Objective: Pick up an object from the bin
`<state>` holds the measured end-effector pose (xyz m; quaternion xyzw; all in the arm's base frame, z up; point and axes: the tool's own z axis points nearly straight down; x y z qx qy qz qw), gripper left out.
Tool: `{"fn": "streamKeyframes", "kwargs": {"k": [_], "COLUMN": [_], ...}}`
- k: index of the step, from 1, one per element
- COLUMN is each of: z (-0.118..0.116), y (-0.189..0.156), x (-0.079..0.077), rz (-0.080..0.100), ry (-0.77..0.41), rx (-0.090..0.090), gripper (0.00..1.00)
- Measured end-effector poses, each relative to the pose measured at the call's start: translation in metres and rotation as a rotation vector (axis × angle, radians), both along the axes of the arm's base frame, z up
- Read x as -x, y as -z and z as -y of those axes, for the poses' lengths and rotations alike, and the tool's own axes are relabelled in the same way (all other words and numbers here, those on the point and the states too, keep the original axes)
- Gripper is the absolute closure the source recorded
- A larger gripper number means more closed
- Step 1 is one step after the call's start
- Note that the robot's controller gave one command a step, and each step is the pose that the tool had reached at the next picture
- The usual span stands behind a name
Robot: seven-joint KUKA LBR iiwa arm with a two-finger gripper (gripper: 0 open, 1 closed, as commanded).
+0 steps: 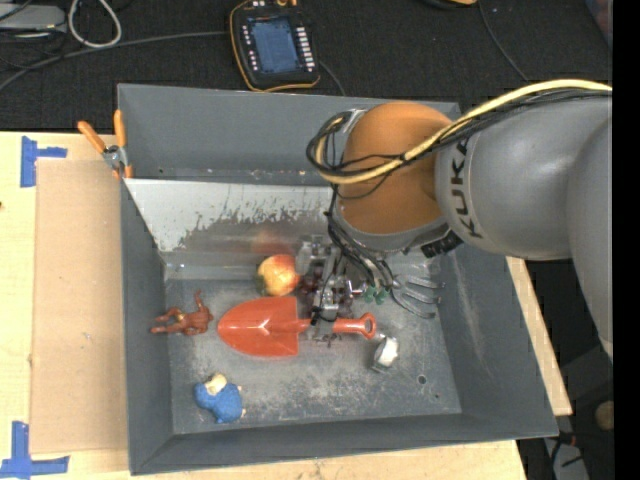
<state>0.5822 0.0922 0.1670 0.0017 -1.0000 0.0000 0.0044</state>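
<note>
My gripper (326, 315) hangs low in the middle of the bin, its tips down at the neck of a red toy shovel (268, 327), where the blade meets the handle. The shovel lies flat, blade to the left, handle pointing right. Just up and left of the gripper sits a small yellow-and-red apple (278, 274). A small grey-white piece (385, 351) lies beside the shovel handle's end. Whether the fingers grip the shovel cannot be made out.
A red-brown toy figure (184, 320) lies at the left of the bin floor. A blue-and-yellow toy (220, 398) sits near the front wall. A dark fork-like item (415, 296) lies right of the gripper. The arm's orange cover and cables overhang the back right.
</note>
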Motion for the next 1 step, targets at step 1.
{"fn": "streamKeyframes", "kwargs": {"k": [1], "z": [0.0008], "y": [-0.0043], "x": [-0.0018], "rz": [0.007], "ry": [0.004], "rx": [0.0], "gripper": [0.0]}}
